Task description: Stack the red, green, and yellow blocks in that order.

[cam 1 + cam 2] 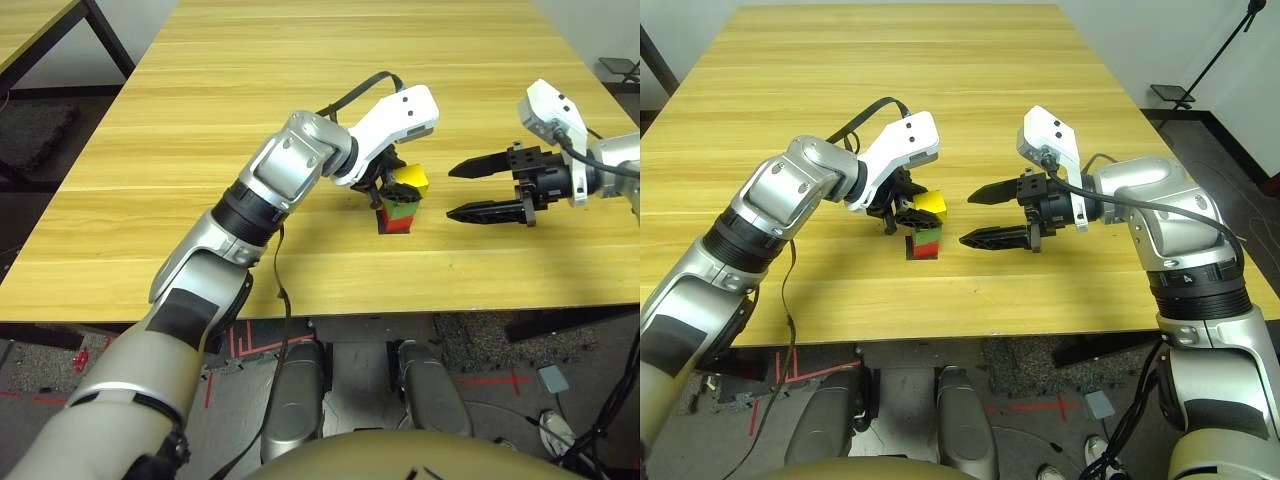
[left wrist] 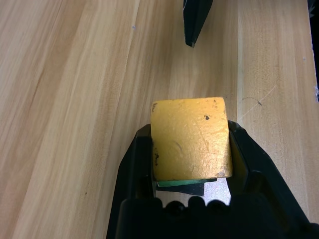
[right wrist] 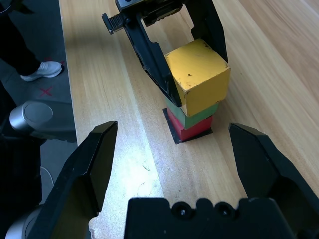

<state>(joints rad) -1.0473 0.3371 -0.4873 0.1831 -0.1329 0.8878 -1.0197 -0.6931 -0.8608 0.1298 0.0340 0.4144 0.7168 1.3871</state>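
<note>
L gripper (image 3: pixel 192 50) is clamped on the yellow block (image 3: pixel 198 75), held tilted atop the green block (image 3: pixel 198 118), which sits on the red block (image 3: pixel 192 130) over a black patch (image 3: pixel 172 130) near the table (image 1: pixel 250 120) front edge, w/ R gripper (image 1: pixel 478 190) at 3 o'clock, fingers wide apart, holding nothing.
</note>
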